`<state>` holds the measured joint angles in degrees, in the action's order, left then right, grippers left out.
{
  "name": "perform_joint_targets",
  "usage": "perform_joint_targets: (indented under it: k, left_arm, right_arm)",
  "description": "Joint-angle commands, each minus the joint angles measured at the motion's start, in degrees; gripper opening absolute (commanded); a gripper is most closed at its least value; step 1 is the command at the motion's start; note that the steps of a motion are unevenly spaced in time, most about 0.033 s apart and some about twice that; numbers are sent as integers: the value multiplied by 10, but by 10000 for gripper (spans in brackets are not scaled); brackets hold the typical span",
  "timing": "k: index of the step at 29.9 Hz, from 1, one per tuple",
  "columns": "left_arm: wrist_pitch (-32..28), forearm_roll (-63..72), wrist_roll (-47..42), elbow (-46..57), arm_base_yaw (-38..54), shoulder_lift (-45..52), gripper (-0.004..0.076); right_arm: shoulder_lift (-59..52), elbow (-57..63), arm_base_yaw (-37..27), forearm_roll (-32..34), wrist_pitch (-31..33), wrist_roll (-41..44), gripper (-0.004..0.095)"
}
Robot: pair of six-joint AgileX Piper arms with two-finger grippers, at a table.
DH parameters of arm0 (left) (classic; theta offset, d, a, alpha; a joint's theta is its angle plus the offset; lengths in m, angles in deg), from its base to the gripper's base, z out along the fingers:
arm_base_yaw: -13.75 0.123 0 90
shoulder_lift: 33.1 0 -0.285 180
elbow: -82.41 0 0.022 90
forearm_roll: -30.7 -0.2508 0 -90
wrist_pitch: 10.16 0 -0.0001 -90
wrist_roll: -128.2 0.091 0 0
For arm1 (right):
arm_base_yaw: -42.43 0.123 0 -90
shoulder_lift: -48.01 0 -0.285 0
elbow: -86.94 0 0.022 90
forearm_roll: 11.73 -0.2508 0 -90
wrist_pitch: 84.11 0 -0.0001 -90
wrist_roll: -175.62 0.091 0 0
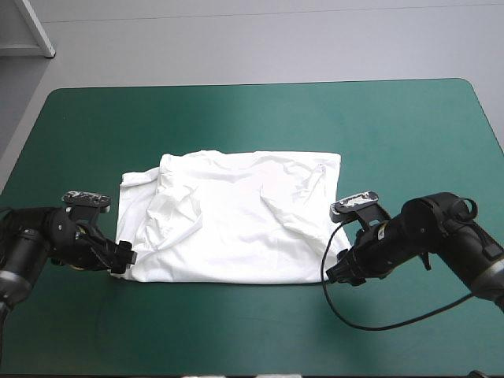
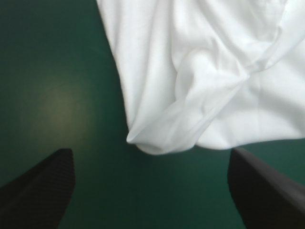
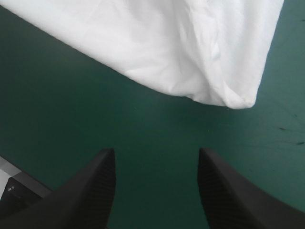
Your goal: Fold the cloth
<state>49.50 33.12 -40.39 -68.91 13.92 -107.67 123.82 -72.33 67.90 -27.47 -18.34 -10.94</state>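
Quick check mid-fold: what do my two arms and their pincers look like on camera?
The left arm and right arm are black, built of rounded, bulky segments. The left pincer and right pincer each carry two broad black fingers, curved like fins, wide at the base, narrowing to a tip, with a fine texture. Small white labels visible on the arms.

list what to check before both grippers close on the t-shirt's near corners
1. left gripper open: ok.
2. right gripper open: ok.
3. T-shirt corner ahead of the left gripper, in line with its gap: ok.
4. T-shirt corner ahead of the right gripper: not ok, it lies off to one side of the gap.
5. T-shirt smooth: not ok, creased, most near the left gripper.
6. T-shirt wholly on the teal-green table: ok.
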Motion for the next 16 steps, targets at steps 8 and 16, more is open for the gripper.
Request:
perform_joint_targets:
  k: [8,16]
  left_arm:
    - [-44,13,-5,-11,-26,-148,579]
    - [-49,32,-4,-11,-26,-183,257]
  right_arm:
    - [-69,12,0,47,-17,34,494]
    - [-62,18,0,97,-54,49,494]
